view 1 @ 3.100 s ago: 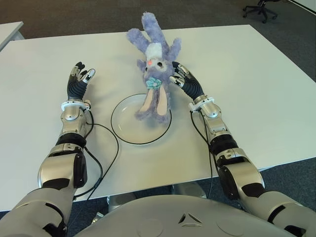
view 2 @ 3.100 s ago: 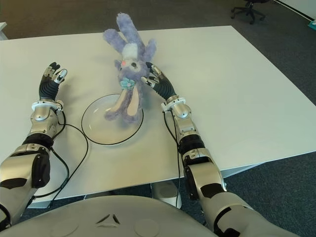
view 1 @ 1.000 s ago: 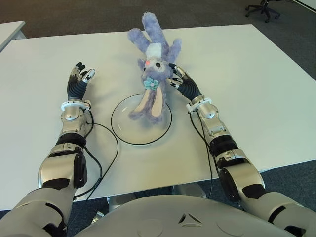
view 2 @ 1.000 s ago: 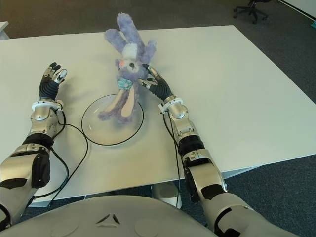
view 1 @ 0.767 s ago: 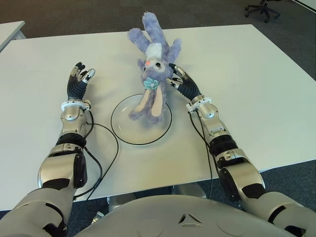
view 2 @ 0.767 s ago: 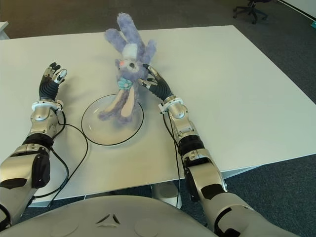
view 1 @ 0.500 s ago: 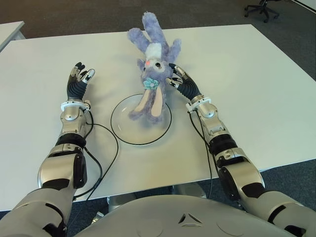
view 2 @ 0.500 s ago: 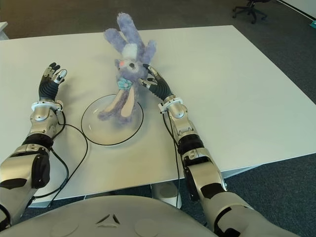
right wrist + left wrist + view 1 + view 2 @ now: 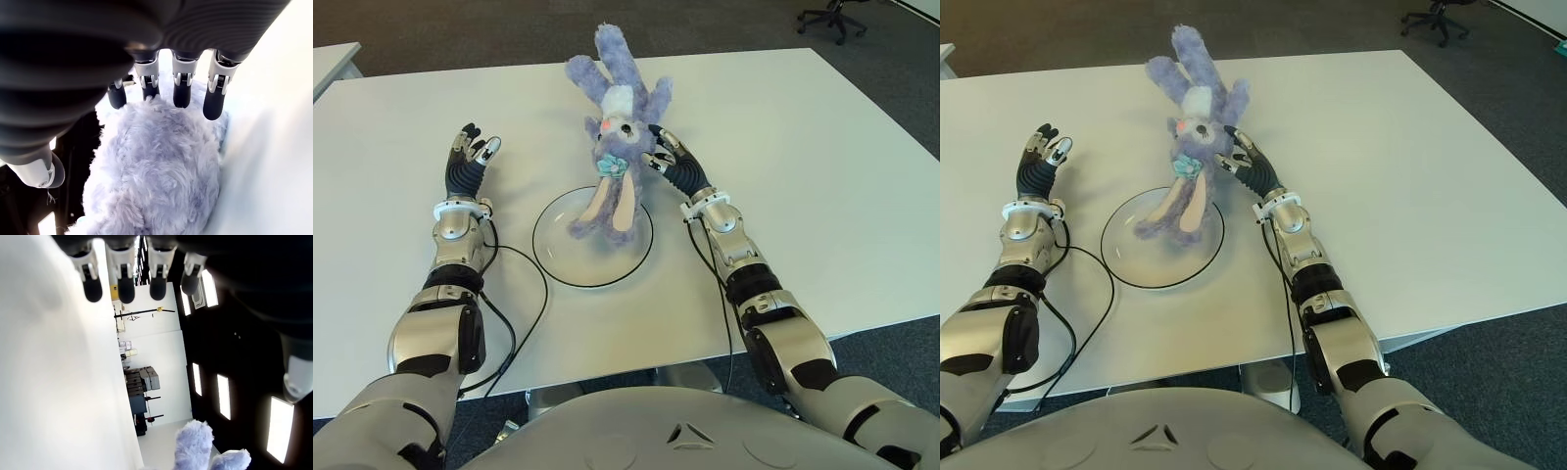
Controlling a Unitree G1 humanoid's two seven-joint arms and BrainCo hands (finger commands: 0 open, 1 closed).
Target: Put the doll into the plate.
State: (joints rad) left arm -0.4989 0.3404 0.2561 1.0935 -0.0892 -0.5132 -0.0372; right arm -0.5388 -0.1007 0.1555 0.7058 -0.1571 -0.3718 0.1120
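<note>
Nudging the doll, which lies with only its ears over the plate and the rest on the far table, the right hand has spread fingers beside its head and next needs to grip it, while the left hand shows open, left of the plate.

My two head cameras look forward and down on the white table, sharing nearly the same scene. Each wrist camera sits close behind its own fingers; both catch the purple doll.
</note>
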